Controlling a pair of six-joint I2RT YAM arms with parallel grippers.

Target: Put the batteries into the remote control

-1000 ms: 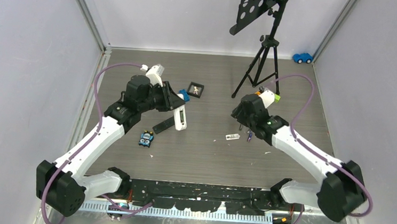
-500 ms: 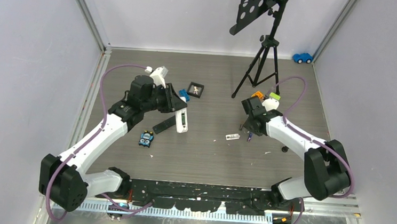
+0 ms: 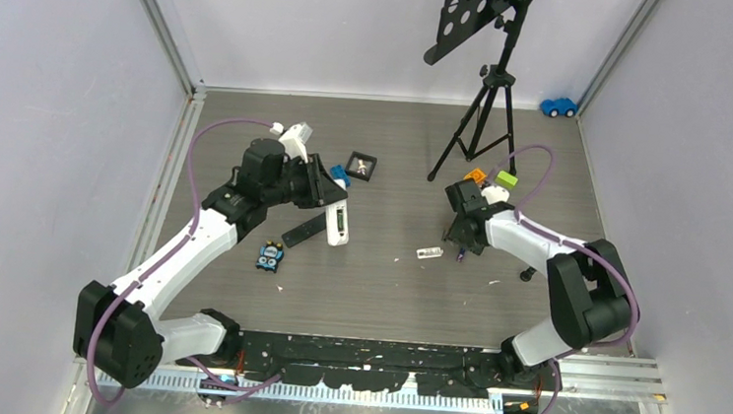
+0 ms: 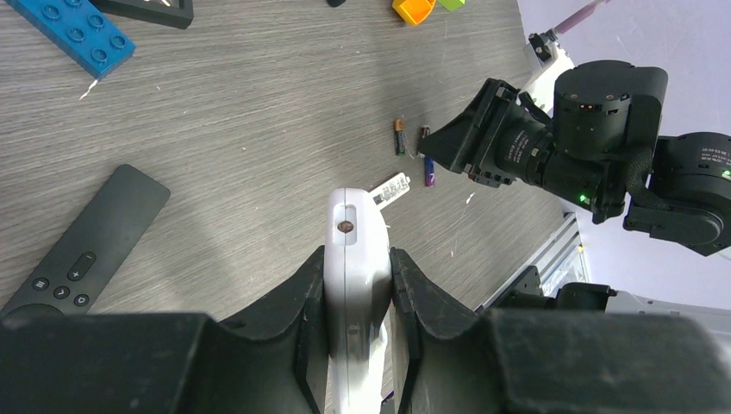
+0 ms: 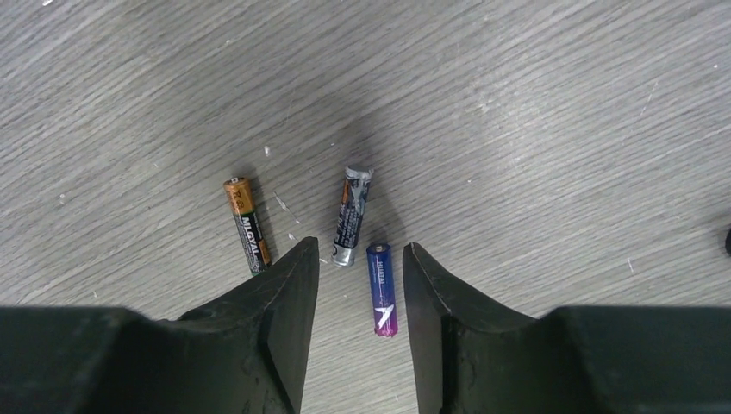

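I folded the right arm (image 3: 538, 242) inward, bringing the right gripper (image 5: 358, 250) astride the small purple-blue cylindrical battery (image 5: 382, 289). The slim white plastic remote (image 3: 339, 223) shifted slightly nearer.

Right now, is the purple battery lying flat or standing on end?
Lying flat: the purple battery shows its whole length resting on the table.

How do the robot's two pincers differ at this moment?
The left pincer is shut on a white remote; the right pincer is open and holds nothing. The left pincer is near a black remote; the right pincer points down at the table, a purple battery showing between its fingers. Both have two black fingers.
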